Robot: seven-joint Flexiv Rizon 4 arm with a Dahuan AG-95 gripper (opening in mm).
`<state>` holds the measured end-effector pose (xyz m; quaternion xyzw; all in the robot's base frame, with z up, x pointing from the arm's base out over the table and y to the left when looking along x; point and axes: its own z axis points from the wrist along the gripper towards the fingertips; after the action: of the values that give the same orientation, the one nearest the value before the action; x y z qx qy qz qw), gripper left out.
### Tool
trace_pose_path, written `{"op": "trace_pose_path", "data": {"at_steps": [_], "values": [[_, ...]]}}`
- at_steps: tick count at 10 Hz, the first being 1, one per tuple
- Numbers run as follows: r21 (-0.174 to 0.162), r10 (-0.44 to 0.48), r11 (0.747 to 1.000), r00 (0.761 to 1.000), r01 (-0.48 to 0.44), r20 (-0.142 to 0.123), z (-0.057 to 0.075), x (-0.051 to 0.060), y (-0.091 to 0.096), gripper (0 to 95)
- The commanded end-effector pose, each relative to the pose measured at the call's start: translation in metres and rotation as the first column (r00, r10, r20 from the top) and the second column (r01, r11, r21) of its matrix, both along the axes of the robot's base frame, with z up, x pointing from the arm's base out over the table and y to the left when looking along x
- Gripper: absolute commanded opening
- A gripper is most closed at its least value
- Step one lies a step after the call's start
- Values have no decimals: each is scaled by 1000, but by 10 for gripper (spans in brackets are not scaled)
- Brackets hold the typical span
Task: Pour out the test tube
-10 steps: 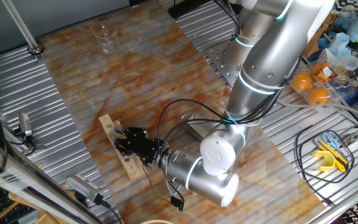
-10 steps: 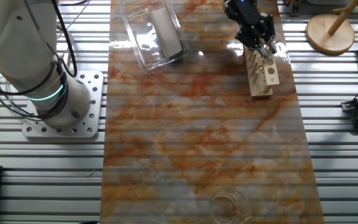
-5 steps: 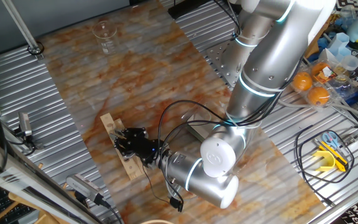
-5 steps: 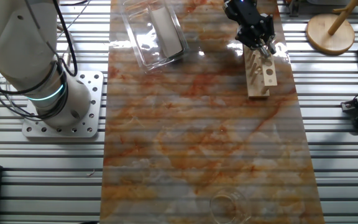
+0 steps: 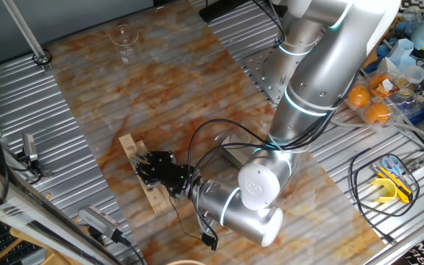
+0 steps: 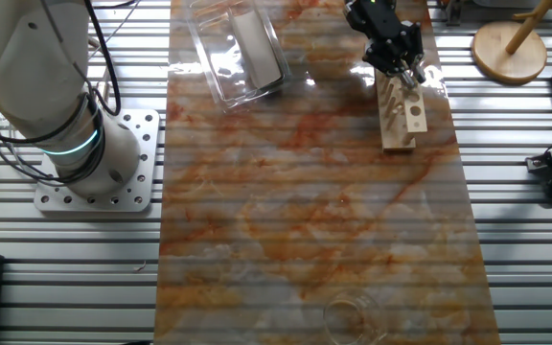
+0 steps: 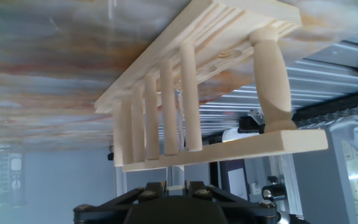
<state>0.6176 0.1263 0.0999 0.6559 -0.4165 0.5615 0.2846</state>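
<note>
Marbled orange-brown mat (image 6: 314, 182) covers the ribbed metal table (image 5: 20, 140). Wooden test tube rack (image 6: 401, 110) stands near the mat's edge, gripper (image 6: 398, 59) at the middle of its long side. Glass beaker (image 5: 124, 37) sits well apart at the far end; a clear plastic tray (image 6: 238, 48) lies near the arm base (image 6: 94, 172). Test tube cannot be made out; jaws are ordered nearly shut.

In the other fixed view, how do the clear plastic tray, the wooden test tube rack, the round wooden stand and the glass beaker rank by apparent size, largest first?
1. clear plastic tray
2. wooden test tube rack and round wooden stand: these look alike, and both are partly hidden or cut off, so no ranking.
3. glass beaker, smallest, though it is faint.
</note>
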Motion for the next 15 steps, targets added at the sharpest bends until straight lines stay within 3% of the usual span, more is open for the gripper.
{"op": "trace_pose_path", "data": {"at_steps": [1, 15], "values": [[-1, 3, 1000, 1000, -3, -4, 2, -1, 0, 0], [-5, 26, 1000, 999, -26, -22, 16, -6, 1, 0]]}}
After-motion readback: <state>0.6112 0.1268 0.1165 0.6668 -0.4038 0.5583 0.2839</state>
